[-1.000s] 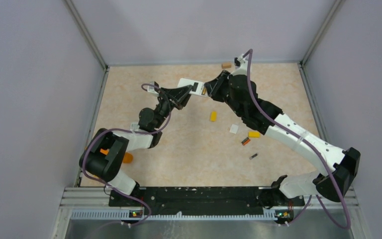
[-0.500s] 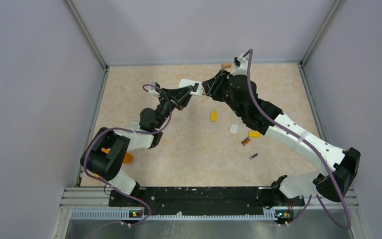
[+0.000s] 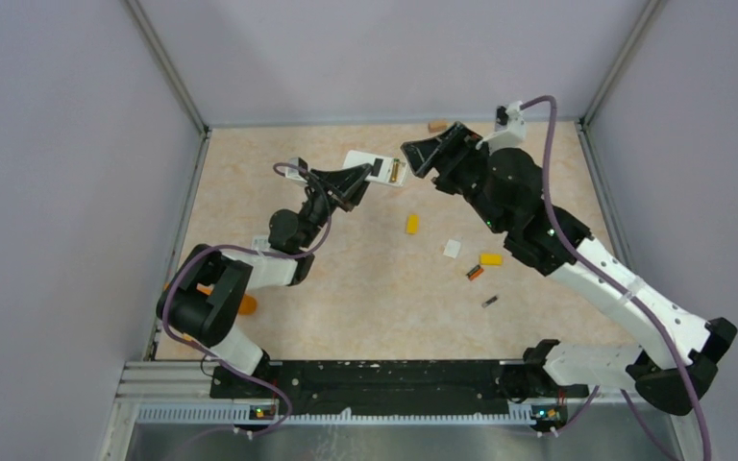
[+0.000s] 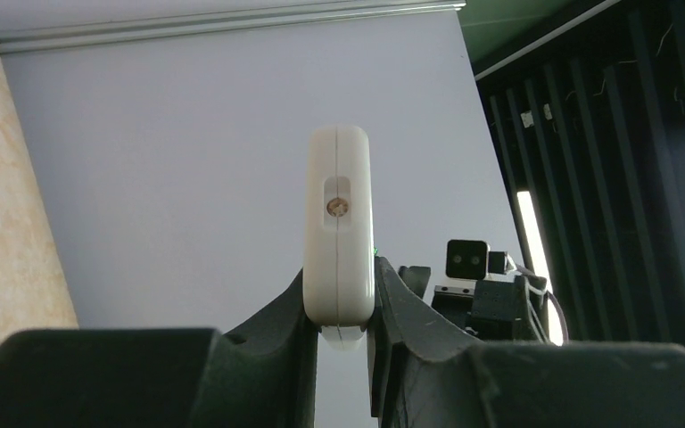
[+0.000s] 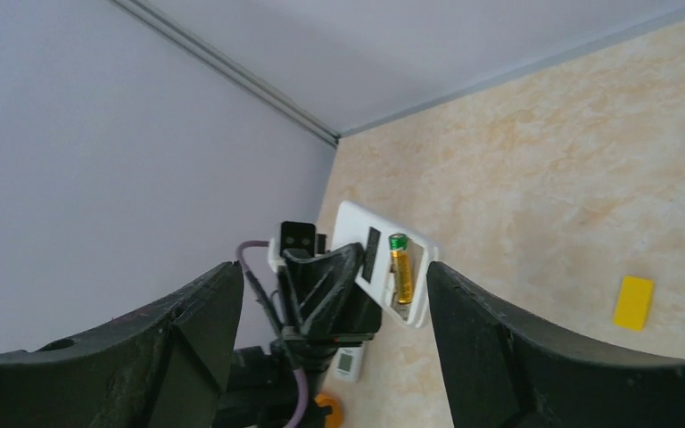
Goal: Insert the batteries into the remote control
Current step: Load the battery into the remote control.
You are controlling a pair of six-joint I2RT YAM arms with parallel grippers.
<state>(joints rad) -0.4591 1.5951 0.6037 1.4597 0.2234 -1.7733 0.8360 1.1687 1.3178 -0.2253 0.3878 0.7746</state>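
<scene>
battery (image 5: 400, 267) seated in remote control (image 5: 350, 223), right wrist

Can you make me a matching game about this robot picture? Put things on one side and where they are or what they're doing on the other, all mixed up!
Things:
1. remote control
2. gold battery
3. orange-and-black battery
4. right gripper

Places or states:
A. lying on the table
B. open, holding nothing
C. clamped in the left gripper
D. sitting inside the remote control

Right pairs: 1-C, 2-D, 3-A, 4-B
</scene>
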